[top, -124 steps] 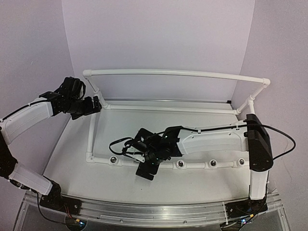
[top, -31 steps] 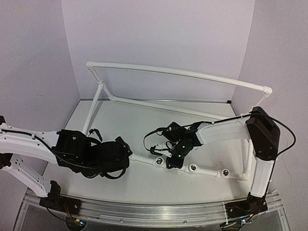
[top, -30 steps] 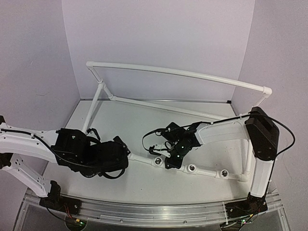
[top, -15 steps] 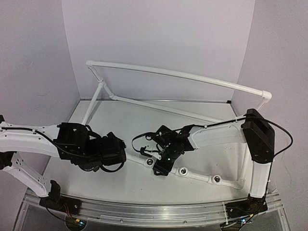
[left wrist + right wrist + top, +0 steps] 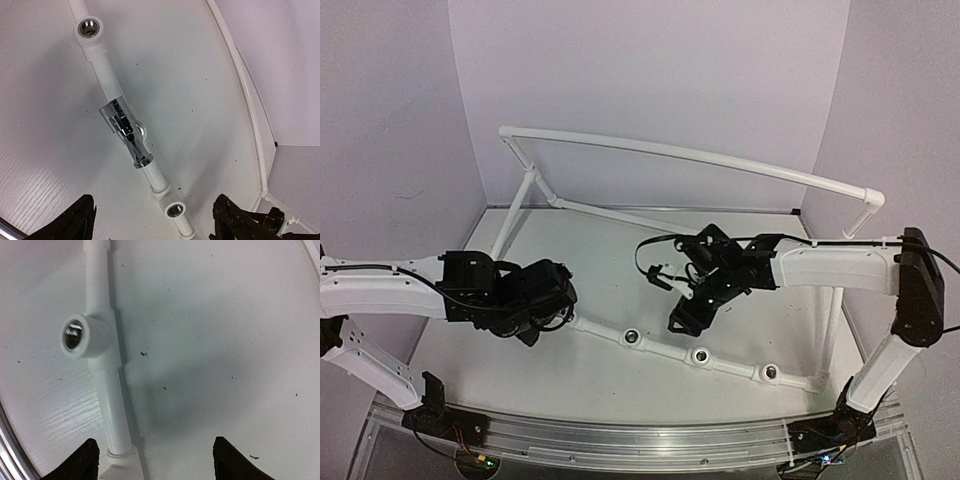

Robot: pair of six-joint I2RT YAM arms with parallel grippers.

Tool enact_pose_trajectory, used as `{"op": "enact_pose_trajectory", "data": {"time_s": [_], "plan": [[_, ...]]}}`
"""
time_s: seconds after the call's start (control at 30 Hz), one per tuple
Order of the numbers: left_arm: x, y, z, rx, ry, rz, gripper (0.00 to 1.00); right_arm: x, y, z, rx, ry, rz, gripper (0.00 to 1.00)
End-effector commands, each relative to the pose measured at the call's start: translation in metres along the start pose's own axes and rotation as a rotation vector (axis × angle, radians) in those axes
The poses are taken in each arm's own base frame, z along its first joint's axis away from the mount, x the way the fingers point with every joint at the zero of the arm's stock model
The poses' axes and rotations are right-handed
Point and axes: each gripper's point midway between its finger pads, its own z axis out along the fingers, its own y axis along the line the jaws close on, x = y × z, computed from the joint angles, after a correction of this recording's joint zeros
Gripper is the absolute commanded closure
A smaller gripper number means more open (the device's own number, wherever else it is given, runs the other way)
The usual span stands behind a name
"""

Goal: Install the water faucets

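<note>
One water faucet point(image 5: 125, 131), a shiny chrome tap, sits on the white front pipe point(image 5: 106, 75) between two bare sockets point(image 5: 90, 27) point(image 5: 175, 210). My left gripper point(image 5: 158, 222) hangs open above the nearer socket, holding nothing. I cannot pick the tap out from above, where the left gripper point(image 5: 558, 300) hovers over the pipe's left end. My right gripper point(image 5: 157, 457) is open and empty over bare table, beside a bare socket point(image 5: 75, 336). From above, the right gripper point(image 5: 682, 320) hangs just behind the front pipe point(image 5: 665, 348).
The white pipe frame has a raised top rail point(image 5: 690, 155) at the back and a rear floor pipe point(image 5: 650, 220). Three sockets point(image 5: 632, 338) point(image 5: 700, 355) point(image 5: 770, 372) show along the front pipe. Walls close in the back and both sides.
My right gripper has opened and drawn back from the front pipe, its arm dropping lower to the right. The left gripper has slid left and narrowed a little. The front pipe has shifted slightly left.
</note>
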Motion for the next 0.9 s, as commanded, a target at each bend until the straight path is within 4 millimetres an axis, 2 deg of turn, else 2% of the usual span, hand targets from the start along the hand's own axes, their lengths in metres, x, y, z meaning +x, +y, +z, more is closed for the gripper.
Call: {"op": "enact_pose_trajectory", "data": {"time_s": [0.0, 0.2, 0.33, 0.43, 0.7, 0.87], "plan": [[0.005, -0.006, 0.019, 0.056, 0.115, -0.096, 0.19, 0.028, -0.007, -0.004, 0.030, 0.063, -0.004, 0.26], [-0.012, -0.009, 0.029, 0.090, 0.122, -0.129, 0.18, 0.046, -0.006, -0.003, 0.034, 0.092, -0.004, 0.25], [-0.014, -0.009, 0.037, 0.090, 0.147, -0.149, 0.20, 0.054, -0.004, 0.000, 0.030, 0.106, 0.000, 0.26], [-0.013, -0.007, 0.045, 0.073, 0.171, -0.191, 0.24, 0.055, -0.004, -0.001, 0.033, 0.106, 0.003, 0.26], [-0.009, -0.002, 0.060, -0.018, 0.190, -0.222, 0.26, 0.055, -0.005, -0.004, 0.040, 0.099, 0.006, 0.26], [-0.012, 0.003, 0.067, -0.057, 0.186, -0.241, 0.34, 0.055, -0.005, -0.005, 0.044, 0.098, 0.008, 0.26]]}}
